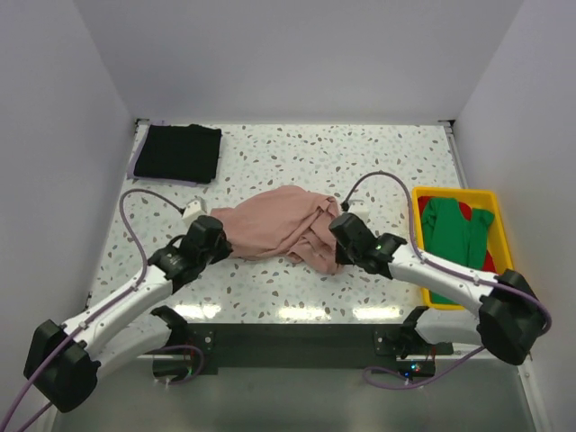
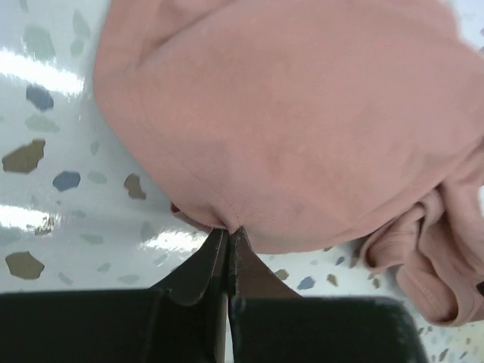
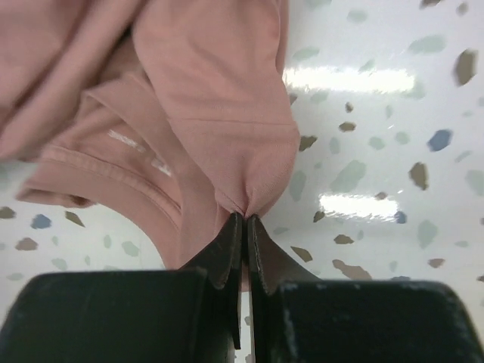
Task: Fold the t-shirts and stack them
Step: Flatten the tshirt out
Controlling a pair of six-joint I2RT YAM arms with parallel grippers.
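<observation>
Counter [image 1: 378, 162], top view: crumpled pink t-shirt [image 1: 279, 232] at centre, black t-shirt [image 1: 177, 153] folded far left, green t-shirt [image 1: 450, 229] in yellow bin [image 1: 459, 193]. Left wrist: left tool [image 2: 228, 236] fully closed, pinching the pink hem. Right wrist: right tool [image 3: 244, 221] likewise clamped on another pink edge.

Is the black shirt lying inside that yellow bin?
No, the black shirt lies folded on the table at far left, while the yellow bin at right holds green and red cloth.

We see a dusty-pink t-shirt [image 1: 279, 229] crumpled in the middle, a black t-shirt [image 1: 177, 153] folded far left, a green t-shirt [image 1: 454, 238] over a red t-shirt [image 1: 490, 258] at right.
</observation>
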